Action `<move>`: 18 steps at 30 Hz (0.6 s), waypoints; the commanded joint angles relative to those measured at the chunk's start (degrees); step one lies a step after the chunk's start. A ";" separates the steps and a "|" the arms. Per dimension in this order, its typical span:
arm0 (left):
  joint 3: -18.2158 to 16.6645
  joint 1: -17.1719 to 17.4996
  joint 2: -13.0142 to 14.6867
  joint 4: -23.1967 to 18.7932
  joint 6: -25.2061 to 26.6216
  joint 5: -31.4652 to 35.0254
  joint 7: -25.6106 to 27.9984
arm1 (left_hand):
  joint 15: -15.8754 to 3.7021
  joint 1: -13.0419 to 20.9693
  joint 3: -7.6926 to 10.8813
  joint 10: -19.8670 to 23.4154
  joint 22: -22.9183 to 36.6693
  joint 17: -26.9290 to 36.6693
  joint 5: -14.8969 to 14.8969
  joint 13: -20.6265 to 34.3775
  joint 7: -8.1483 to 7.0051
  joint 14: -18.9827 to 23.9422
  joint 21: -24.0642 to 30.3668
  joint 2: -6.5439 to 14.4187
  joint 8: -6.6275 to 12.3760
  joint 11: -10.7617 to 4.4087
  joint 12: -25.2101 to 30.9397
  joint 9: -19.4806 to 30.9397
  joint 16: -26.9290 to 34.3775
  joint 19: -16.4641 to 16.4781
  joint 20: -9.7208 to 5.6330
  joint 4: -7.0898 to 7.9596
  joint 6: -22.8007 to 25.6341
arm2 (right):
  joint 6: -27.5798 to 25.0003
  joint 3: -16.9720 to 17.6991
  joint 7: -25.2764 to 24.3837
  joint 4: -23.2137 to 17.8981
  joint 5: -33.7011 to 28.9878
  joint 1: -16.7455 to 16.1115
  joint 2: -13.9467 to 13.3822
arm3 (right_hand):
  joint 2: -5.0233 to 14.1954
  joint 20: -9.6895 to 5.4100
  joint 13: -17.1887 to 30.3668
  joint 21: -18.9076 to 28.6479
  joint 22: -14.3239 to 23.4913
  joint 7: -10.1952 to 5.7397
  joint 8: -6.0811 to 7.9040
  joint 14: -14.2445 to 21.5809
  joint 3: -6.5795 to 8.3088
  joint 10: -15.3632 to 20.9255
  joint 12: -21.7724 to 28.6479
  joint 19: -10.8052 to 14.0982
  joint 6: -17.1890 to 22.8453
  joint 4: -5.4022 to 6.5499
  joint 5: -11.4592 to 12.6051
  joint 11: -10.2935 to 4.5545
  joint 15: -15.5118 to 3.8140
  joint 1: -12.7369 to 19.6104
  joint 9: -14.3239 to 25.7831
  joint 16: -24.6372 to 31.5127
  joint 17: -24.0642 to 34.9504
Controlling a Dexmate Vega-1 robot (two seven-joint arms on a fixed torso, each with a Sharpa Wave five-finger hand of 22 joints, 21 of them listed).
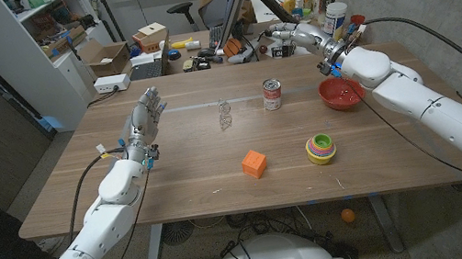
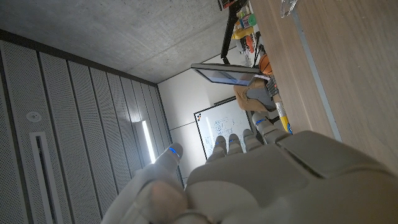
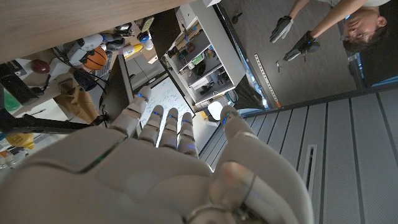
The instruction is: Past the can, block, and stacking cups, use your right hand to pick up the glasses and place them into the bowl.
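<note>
Right hand [image 1: 329, 58] up past the tabletop's far right edge, just beyond the red bowl [image 1: 340, 93], fingers spread and nothing in them (wrist view shows them fanned toward the room, not the table). Left hand [image 1: 144, 120] standing near the left edge, fingers apart, also empty. Glasses [image 1: 225, 113] lying toward the far middle of the tabletop, just left of the can [image 1: 273, 94] and well apart from the bowl. Between robot and target: orange block [image 1: 254, 163] and stacking cups [image 1: 320, 147] toward the near edge. Likely trouble: sweeping leftward from behind the bowl means crossing right over or beside the can, so a low forearm or trailing finger could tip it and send it rolling into the glasses. Thin wire frames, lying low on wood, hard to get under; fingers closing too high could skate them away or pinch one arm only, leaving them dangling and prone to drop short of the bowl. Bowl near the right edge, so a nudge on return might shove it off.
</note>
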 commanded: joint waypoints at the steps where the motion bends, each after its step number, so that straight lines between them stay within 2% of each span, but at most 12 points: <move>1: -0.29 0.82 -0.07 -0.58 -0.77 0.18 0.10 | 0.14 0.26 0.34 0.35 0.30 0.19 0.59 0.12 0.29 0.12 0.20 6.67 0.05 0.11 0.10 0.30 -0.07 0.37 -0.16 0.04 -0.10 | -2.17 -3.23 3.42 -3.81 -7.65 4.44 -1.40 | 0.06 0.13 0.32 -0.02 0.23 -0.59 0.17 -0.11 -0.03 0.10 0.11 0.18 0.01 -0.58 -0.11 -0.18 -0.11 0.54 0.27 -0.30 0.25; 10: -0.67 1.12 -0.05 -0.28 -1.43 0.06 -0.22 | 0.12 0.28 0.34 0.45 0.30 0.19 0.59 0.13 0.26 0.21 0.20 6.66 0.00 0.18 0.07 0.30 -0.13 0.51 -0.17 0.03 -0.03 | -3.26 -5.29 5.36 -4.15 -11.13 7.47 0.02 | 0.04 0.22 0.36 -0.21 0.24 -0.75 0.05 -0.60 -0.18 -0.12 0.00 -0.23 -0.19 -0.81 -0.13 -0.17 -0.19 0.71 0.29 -0.51 0.29; 18: -0.66 0.88 -0.36 0.67 -2.00 -0.13 -0.80 | 0.11 0.29 0.34 0.55 0.30 0.19 0.60 0.14 0.25 0.32 0.17 6.64 -0.06 0.19 0.03 0.31 -0.19 0.57 -0.09 0.02 0.04 | -2.82 -7.57 6.76 -1.01 -13.62 11.15 2.81 | 0.02 0.08 0.38 -0.27 0.25 -0.84 -0.08 -0.87 -0.31 -0.26 -0.07 -0.33 -0.47 -0.97 -0.14 -0.35 -0.19 0.81 0.30 -0.61 0.31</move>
